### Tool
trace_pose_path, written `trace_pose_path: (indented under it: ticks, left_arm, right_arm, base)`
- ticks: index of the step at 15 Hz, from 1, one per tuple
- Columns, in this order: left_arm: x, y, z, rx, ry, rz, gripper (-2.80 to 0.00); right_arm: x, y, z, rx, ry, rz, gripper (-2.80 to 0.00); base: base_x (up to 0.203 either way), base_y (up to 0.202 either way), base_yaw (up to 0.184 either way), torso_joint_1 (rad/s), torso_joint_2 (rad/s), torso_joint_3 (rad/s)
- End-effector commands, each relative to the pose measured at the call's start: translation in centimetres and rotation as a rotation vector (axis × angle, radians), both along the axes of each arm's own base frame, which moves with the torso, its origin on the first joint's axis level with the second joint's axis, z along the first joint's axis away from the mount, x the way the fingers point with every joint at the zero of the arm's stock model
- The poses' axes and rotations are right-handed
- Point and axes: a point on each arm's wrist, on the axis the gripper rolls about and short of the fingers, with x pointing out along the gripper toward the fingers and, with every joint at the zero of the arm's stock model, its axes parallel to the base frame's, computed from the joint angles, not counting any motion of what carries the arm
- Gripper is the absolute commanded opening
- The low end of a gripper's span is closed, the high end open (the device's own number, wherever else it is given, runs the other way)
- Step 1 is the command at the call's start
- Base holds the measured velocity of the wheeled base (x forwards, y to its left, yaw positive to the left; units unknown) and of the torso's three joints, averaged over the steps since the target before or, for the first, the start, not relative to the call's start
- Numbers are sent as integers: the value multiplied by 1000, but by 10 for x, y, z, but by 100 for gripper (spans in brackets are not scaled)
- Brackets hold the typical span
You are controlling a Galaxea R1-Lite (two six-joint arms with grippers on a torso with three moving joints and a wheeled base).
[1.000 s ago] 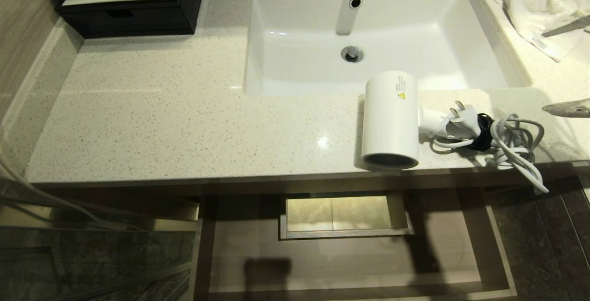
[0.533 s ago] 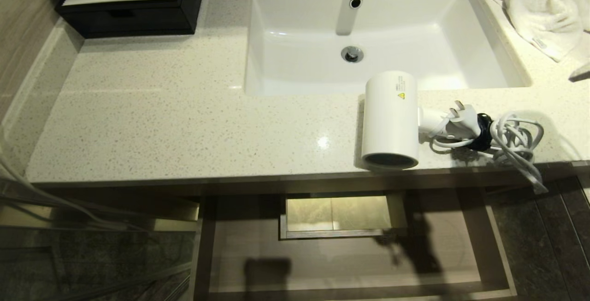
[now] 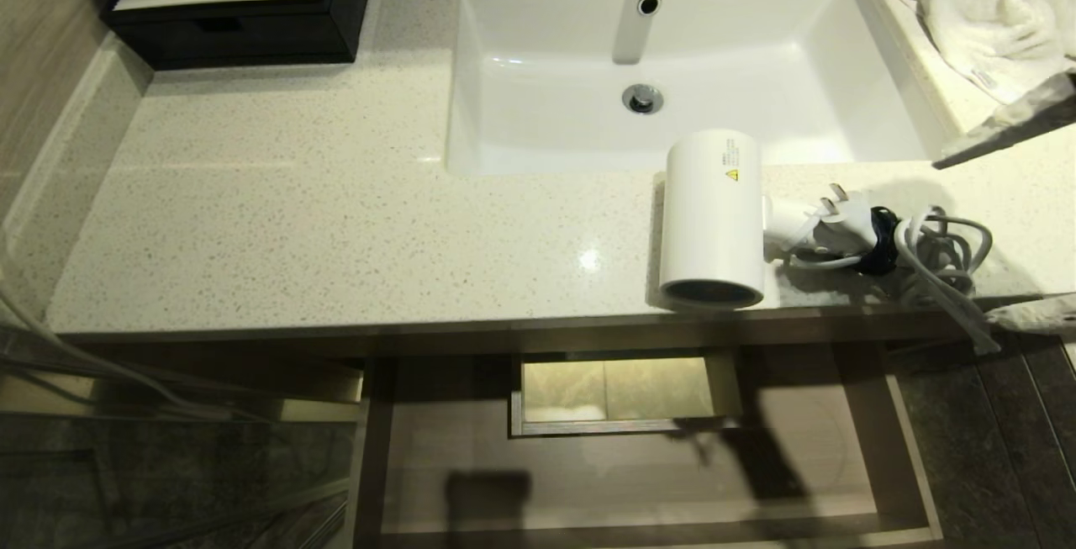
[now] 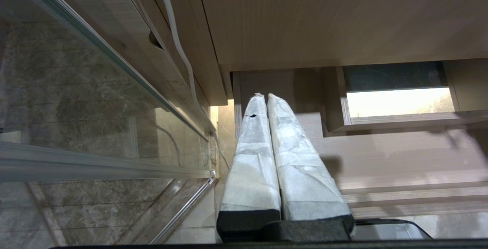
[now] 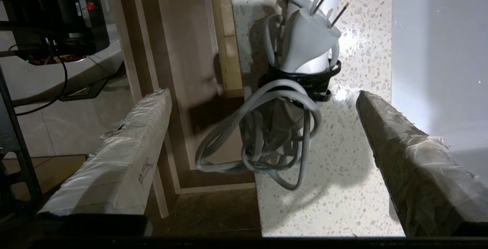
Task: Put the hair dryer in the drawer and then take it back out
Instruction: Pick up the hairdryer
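Observation:
The white hair dryer (image 3: 710,213) lies on the speckled countertop (image 3: 336,221) near its front edge, dark grille end toward me, handle and bundled cord (image 3: 933,246) trailing right. Below it the drawer (image 3: 916,448) stands pulled out with nothing in it. My right gripper (image 3: 965,240) comes in from the right edge, open, one finger on each side of the cord without touching it. In the right wrist view the cord bundle (image 5: 267,138) and plug (image 5: 309,39) lie ahead of the open right gripper (image 5: 263,94). My left gripper (image 4: 263,95) is shut and parked low by the drawer (image 4: 381,153).
A white sink (image 3: 538,112) with its faucet (image 3: 635,19) sits behind the dryer. A white towel (image 3: 992,2) lies at the back right, a black box (image 3: 244,28) at the back left. A glass panel (image 3: 126,465) stands at the lower left. The drawer's boxed cut-out (image 3: 622,427) is at its middle back.
My right gripper has swung back in from the right edge and turned, so its two fingers now straddle the cord. The dryer, the drawer and the left arm have not moved.

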Motion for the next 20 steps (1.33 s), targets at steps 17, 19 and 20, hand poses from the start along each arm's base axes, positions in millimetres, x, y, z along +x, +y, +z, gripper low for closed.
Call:
trace_pose_path:
  ticks: [17,19,20]
  left_arm:
    - [0,0,0,0,1,0,-280]
    - [0,0,0,0,1,0,-280]
    - [0,0,0,0,1,1,-280]
  right_arm:
    - [105,51,-43,35,65,-89,0]
    - [108,52,-46,35,68,-89,-280]
    - [109,52,-46,37,68,-94,-280]
  base:
    - [0,0,0,0,0,0]
    - [0,0,0,0,0,0]
    - [0,0,0,0,0,0]
